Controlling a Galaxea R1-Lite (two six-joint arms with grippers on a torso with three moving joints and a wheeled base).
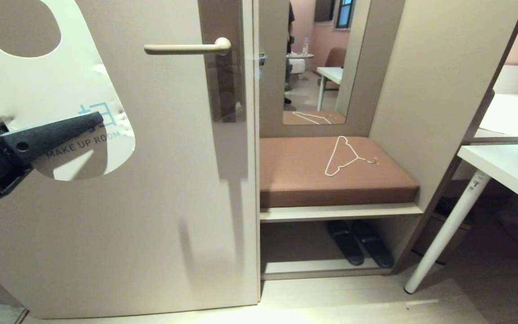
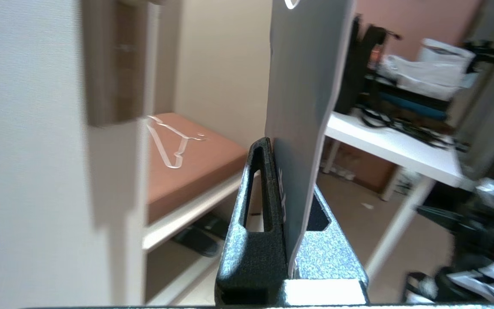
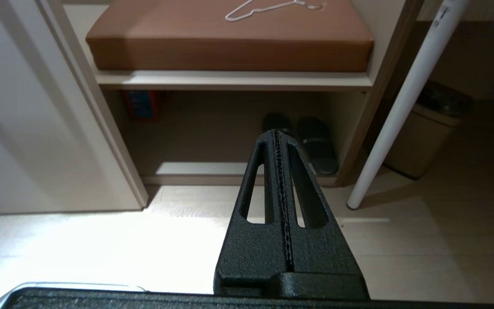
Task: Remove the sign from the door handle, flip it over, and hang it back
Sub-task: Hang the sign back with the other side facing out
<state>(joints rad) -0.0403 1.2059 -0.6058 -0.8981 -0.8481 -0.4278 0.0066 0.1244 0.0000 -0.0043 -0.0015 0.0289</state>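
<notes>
1. One beige flat door (image 1: 160, 202) fills the left of the head view; it carries the handle.
2. White rounded card sign (image 1: 61, 99), "MAKE UP ROOM" face to the head camera, is off the handle, held up left of it, clear to flip.
3. Slim cream lever door handle (image 1: 187, 47) is bare, awaiting rehang.
4. Left gripper (image 2: 287, 201) is clamped on the sign's lower end.
5. Right gripper (image 3: 278, 141) is clenched empty, parked low.

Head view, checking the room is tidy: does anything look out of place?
Yes. A white wire hanger lies flat on the brown bench cushion rather than hanging. The door handle is bare; the sign is off it, pinched in the left tool.
</notes>
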